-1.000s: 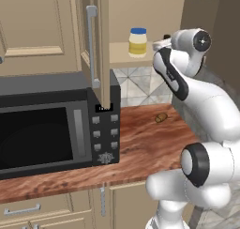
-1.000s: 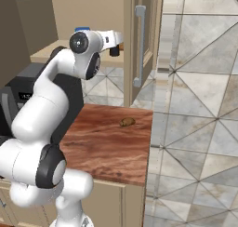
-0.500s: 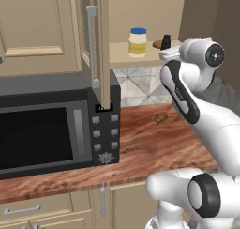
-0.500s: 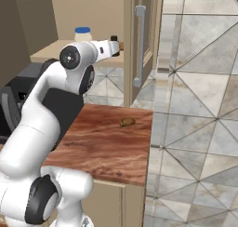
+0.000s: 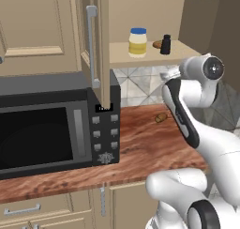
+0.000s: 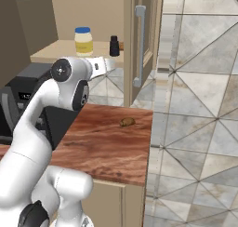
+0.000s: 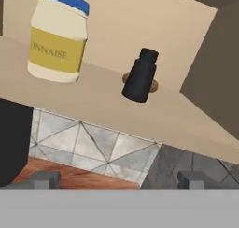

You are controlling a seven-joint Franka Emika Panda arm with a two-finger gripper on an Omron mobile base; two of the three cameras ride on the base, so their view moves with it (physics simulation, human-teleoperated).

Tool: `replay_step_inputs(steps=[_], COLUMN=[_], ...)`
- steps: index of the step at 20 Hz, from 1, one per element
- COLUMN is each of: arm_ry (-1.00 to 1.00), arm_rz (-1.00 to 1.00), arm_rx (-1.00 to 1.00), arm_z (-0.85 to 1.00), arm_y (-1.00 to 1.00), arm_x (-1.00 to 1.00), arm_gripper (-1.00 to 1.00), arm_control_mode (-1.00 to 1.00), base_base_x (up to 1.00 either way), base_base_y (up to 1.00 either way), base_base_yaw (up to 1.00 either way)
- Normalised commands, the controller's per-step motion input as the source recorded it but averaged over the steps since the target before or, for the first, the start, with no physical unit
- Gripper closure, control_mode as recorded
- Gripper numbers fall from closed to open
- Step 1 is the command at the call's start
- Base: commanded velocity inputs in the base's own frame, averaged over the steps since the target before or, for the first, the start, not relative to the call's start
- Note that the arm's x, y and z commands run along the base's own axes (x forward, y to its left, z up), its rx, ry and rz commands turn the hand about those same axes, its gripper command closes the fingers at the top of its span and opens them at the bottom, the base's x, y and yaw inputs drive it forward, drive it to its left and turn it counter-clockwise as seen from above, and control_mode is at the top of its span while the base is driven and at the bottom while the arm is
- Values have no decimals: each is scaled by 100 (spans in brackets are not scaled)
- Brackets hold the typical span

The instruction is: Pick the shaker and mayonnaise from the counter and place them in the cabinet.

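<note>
Shaker (image 5: 166,44) beside mayonnaise (image 5: 138,42) — shelved

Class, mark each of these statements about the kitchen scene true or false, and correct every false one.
1. The short mayonnaise jar with the blue lid stands on the reddish-brown wood counter. False: it stands on the shelf of the tan wall cabinet.
2. The small black tapered shaker stands upright on the same shelf, apart from the jar. True.
3. The gripper is shut on the shaker. False: its jaws are open and hold nothing, below the shelf's front edge.
4. A small brown lump lies on the counter. True.
5. The cabinet door with the long silver bar handle is closed. False: it is swung open.
</note>
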Motion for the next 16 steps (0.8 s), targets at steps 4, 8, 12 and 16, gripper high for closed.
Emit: replay_step_inputs(steps=[4, 8, 12, 16], arm_ry=[21, 19, 19, 17], arm_rz=[-3, 0, 0, 0], arm_rx=[-10, -7, 0, 0], arm_z=[-81, -100, -100, -100], arm_y=[26, 32, 23, 9], arm_x=[-17, -7, 0, 0], arm_gripper=[-100, -100, -100, -100], arm_control_mode=[-100, -100, -100, -100], base_base_x=[0, 0, 0, 0], base_base_y=[0, 0, 0, 0], base_base_yaw=[0, 0, 0, 0])
